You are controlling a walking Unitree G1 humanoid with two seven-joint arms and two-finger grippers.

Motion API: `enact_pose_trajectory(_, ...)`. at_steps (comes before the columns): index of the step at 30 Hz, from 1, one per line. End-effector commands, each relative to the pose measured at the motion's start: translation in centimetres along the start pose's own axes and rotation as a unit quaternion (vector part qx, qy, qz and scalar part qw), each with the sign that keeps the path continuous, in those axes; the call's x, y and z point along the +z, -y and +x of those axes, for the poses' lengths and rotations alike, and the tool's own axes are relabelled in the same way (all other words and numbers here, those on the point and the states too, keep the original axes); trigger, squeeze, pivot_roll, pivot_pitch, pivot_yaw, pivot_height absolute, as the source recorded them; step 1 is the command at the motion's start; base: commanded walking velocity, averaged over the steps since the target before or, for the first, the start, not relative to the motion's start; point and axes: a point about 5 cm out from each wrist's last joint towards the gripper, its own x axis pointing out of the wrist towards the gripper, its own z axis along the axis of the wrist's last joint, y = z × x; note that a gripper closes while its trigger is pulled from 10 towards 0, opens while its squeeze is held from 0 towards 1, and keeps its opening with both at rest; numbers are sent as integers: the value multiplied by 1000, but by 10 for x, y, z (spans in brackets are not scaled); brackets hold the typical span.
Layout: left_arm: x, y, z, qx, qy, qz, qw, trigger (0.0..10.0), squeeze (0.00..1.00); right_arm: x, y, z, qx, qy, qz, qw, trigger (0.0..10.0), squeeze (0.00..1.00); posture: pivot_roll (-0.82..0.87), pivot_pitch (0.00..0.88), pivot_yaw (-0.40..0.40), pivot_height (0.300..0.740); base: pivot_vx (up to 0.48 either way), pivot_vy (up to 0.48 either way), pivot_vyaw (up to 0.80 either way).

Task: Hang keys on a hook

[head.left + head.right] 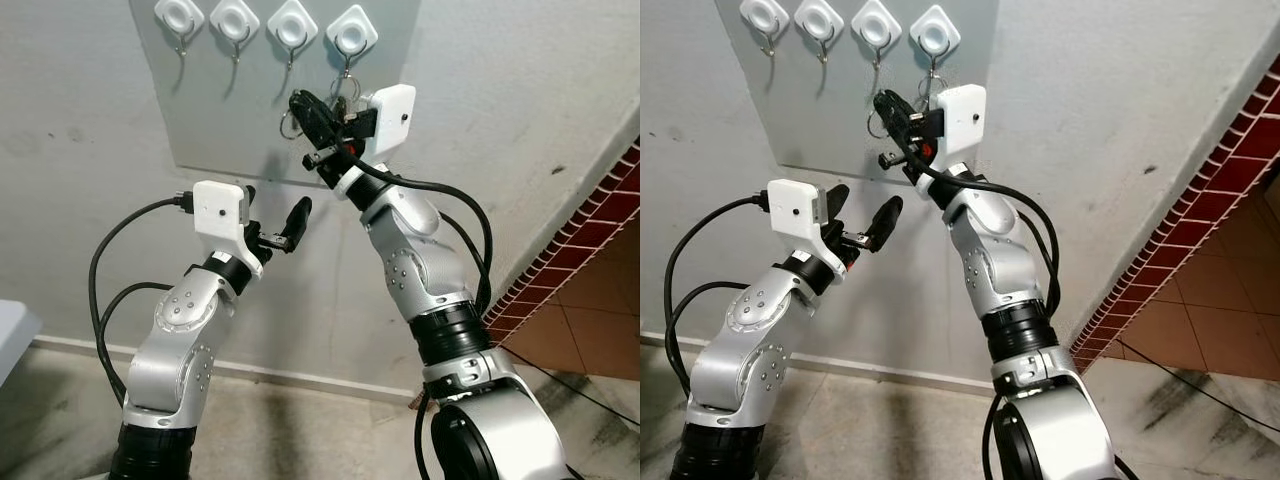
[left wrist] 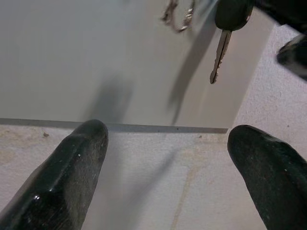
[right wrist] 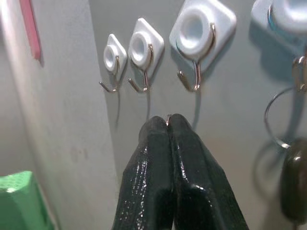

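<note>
1. Hanging from the rightmost hook (image 1: 350,38) on the grey panel (image 1: 200,120): keys (image 1: 342,100).
2. Right hand (image 3: 169,120) pressed closed, holding a key ring, at 9 o'clock of keys.
3. Left hand (image 1: 275,225) spread wide, empty, below panel.

I see a pale grey panel (image 1: 210,110) on an off-white, mottled wall (image 1: 520,90). Its four hooks (image 3: 194,76) are silvery metal on glossy white square bases (image 1: 293,24). My keys (image 2: 225,33) show a black head and a silvery blade on a silvery ring. Both tools, left tool (image 1: 278,228) and right tool (image 1: 318,125), are glossy black on silver arms, with white camera boxes. Dark red brick with pale joints (image 1: 570,240) meets terracotta floor tiles (image 1: 590,330).
</note>
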Motion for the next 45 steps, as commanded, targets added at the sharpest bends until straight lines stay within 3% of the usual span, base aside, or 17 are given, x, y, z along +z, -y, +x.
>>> enact_pose_trajectory(1,6,2,0,-1,9,1,1000,10000,0,8,-3,7,19,23,11,1000,10000,0,29,85,-37,740,0,0,0)
enact_pose_trajectory(15,4,4,-1,0,7,-5,1000,10000,0,21,-7,18,61,61,63,994,10000,0,27,86,-40,740,0,0,0)
enact_pose_trajectory(45,5,7,-1,2,9,-15,1000,10000,0,20,-1,26,30,58,139,988,10000,0,30,82,-45,740,0,0,0)
